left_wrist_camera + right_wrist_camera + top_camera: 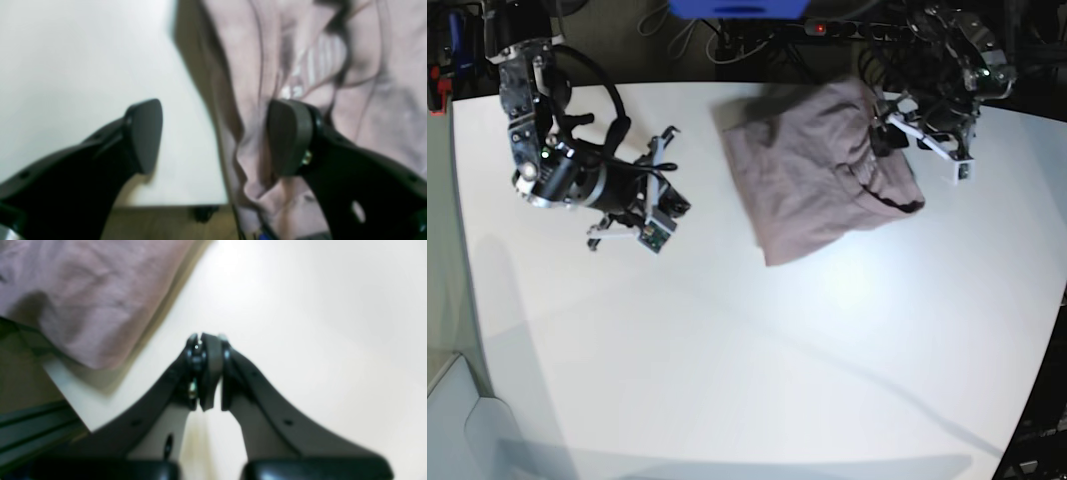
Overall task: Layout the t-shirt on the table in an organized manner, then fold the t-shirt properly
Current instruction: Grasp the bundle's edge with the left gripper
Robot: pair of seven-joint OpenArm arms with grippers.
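The mauve t-shirt (817, 170) lies crumpled in a rough heap at the back right of the white table (727, 350). My left gripper (880, 126) is open at the shirt's right side by the dark neck opening. In the left wrist view the gripper (217, 136) straddles the shirt's edge: one finger (290, 136) is over the wrinkled shirt (333, 66), the other over bare table (83, 66). My right gripper (677, 205) is shut and empty, left of the shirt and apart from it. In the right wrist view the gripper (205, 343) is over bare table (300, 323), with the shirt (90, 296) at upper left.
Cables and a blue object (737, 8) sit beyond the table's back edge. The table's edge and the floor below (160, 223) show close to my left gripper. The table's curved left edge (462, 300) runs down the left side.
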